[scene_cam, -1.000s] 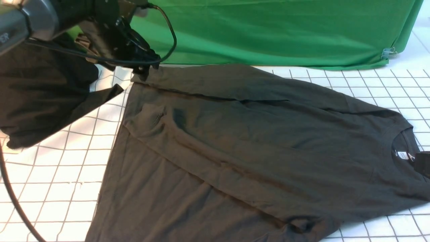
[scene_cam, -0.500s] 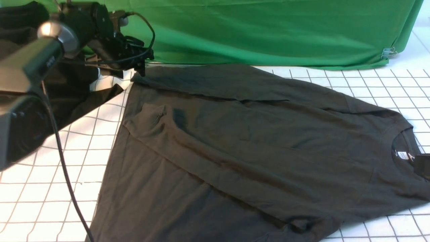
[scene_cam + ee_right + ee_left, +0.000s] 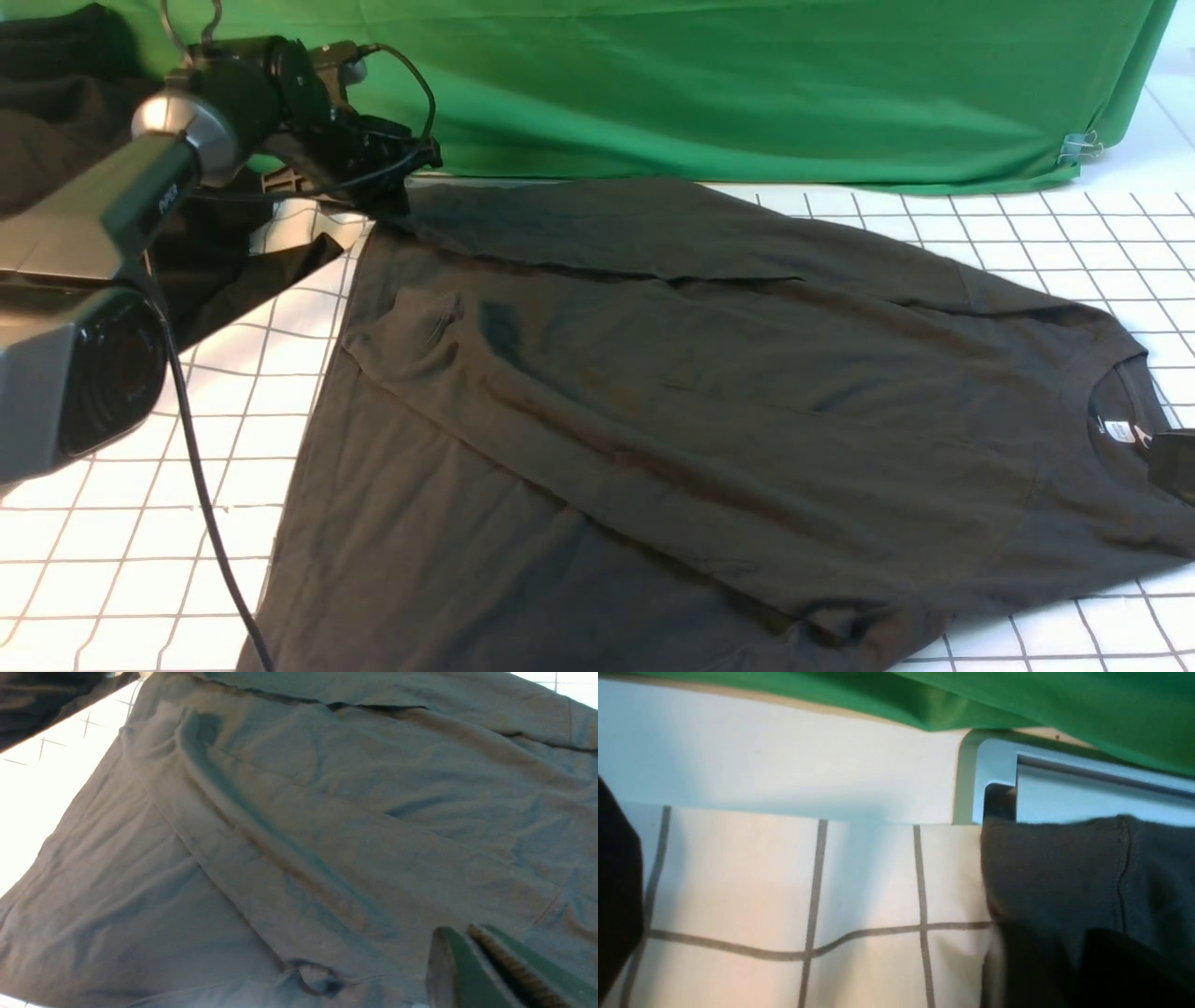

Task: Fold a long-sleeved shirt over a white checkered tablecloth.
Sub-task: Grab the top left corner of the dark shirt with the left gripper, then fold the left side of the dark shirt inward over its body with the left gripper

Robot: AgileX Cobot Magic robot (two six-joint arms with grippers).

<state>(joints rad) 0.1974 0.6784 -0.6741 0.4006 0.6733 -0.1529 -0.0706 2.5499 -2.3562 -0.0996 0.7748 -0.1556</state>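
Note:
The long-sleeved shirt [image 3: 709,401] lies spread on the white checkered tablecloth [image 3: 140,523], its collar and white neck label [image 3: 1117,431] to the right. My left gripper [image 3: 403,191] is down at the shirt's far left corner. In the left wrist view that corner [image 3: 1064,872] bunches up at the jaws with a dark finger [image 3: 1134,975] pressed on it, beside bare tablecloth [image 3: 868,877]. My right gripper [image 3: 460,933] is shut with nothing in it, hovering over the shirt [image 3: 303,826] near the collar. Only its dark tip [image 3: 1178,462] shows in the front view.
A green fabric sheet [image 3: 747,84] hangs along the back, held by a clip [image 3: 1078,147]. A black garment [image 3: 56,112] is heaped at the far left behind my left arm [image 3: 84,308]. A cable [image 3: 201,485] hangs over the cloth.
My left arm has swung and settled lower, keeping its gripper at the shirt's far left corner, where the jaws have closed in. The shirt and the right gripper have not moved.

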